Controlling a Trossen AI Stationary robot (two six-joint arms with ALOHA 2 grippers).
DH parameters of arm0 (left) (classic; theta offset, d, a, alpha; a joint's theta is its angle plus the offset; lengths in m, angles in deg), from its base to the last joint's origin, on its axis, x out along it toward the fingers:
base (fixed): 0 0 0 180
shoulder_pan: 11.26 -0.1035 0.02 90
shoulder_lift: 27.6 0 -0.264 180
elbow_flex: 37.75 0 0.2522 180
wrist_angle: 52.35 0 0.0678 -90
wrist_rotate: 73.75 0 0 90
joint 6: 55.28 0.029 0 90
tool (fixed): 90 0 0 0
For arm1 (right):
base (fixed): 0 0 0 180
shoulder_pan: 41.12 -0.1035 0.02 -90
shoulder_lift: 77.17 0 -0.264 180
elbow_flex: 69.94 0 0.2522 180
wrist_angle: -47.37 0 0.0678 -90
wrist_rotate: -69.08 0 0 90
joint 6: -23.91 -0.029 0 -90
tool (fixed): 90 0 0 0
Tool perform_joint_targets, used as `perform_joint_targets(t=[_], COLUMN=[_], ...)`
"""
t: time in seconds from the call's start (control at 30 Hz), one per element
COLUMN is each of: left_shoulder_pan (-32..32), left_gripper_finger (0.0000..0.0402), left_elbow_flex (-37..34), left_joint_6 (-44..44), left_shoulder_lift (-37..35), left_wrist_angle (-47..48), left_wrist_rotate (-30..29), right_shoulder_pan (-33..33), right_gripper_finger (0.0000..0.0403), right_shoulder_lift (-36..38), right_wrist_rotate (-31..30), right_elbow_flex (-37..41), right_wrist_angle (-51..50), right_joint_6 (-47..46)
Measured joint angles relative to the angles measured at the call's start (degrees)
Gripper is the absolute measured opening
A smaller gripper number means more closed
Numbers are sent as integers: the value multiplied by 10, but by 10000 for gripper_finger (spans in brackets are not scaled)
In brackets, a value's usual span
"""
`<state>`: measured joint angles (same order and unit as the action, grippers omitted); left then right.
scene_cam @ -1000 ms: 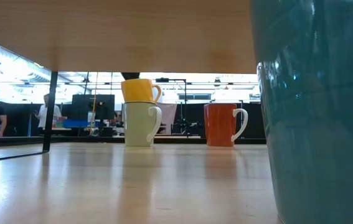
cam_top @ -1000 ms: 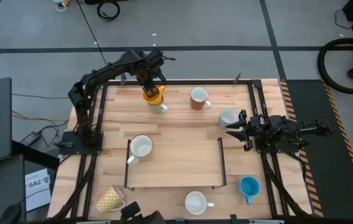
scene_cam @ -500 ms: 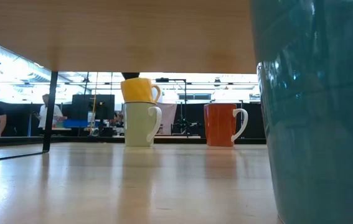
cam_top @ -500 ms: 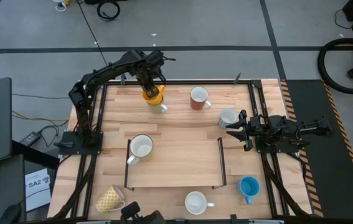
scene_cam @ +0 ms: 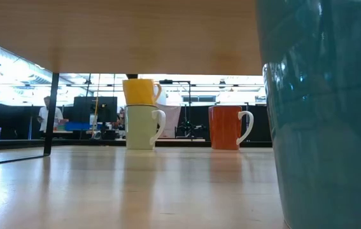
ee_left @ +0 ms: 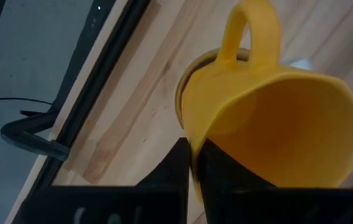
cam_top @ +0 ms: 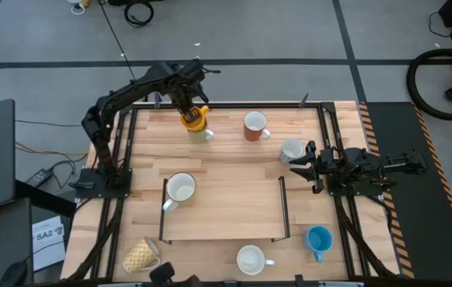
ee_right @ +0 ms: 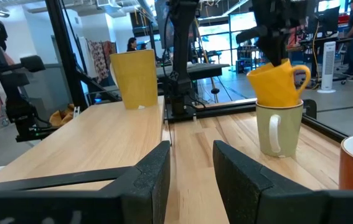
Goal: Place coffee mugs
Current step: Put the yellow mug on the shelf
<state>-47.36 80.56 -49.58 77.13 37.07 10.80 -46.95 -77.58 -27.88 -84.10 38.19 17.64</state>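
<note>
My left gripper is at the table's far edge, shut on the orange mug. That mug sits tilted on the cream mug, which stands on the table. In the right wrist view the orange mug has its bottom at the cream mug's mouth. The reddish-brown mug stands to their right. My right gripper waits open at the table's right side, beside a white mug. My left gripper pinches the orange mug's rim about a quarter turn round from the handle, with one finger inside the mug and one outside. The fingers come from above, slanting down. The mug is tilted, and its bottom meets the cream mug's rim.
A raised wooden shelf on black legs stands mid-table and carries a mustard-yellow mug with a white inside. Along the near edge stand a yellow patterned mug, a white mug and a blue mug. Black rails frame the table.
My left gripper has drawn a little toward the table's far-left. The orange mug has shifted slightly left with it and tipped a bit more on top of the cream mug. The right arm has kept still.
</note>
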Motion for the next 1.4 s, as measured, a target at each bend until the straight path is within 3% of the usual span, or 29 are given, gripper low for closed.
perform_joint_targets(t=[0.33,0.63,0.87,1.4], left_shoulder_pan=[25,88,145,278], left_gripper_finger=[21,21,21,21], left_elbow_flex=[0,0,3,163], left_joint_6=[17,32,40,36], left_shoulder_lift=[-47,-69,-69,-66], left_wrist_angle=[4,2,-5,-27], left_wrist_rotate=[49,76,137,139], right_shoulder_pan=[0,0,0,0], right_gripper_finger=[128,128,128,128], right_shoulder_lift=[0,0,0,0], right_wrist_rotate=[0,0,-9,-10], right_elbow_flex=[0,0,0,0], right_wrist_angle=[0,0,0,0], right_joint_6=[0,0,0,0])
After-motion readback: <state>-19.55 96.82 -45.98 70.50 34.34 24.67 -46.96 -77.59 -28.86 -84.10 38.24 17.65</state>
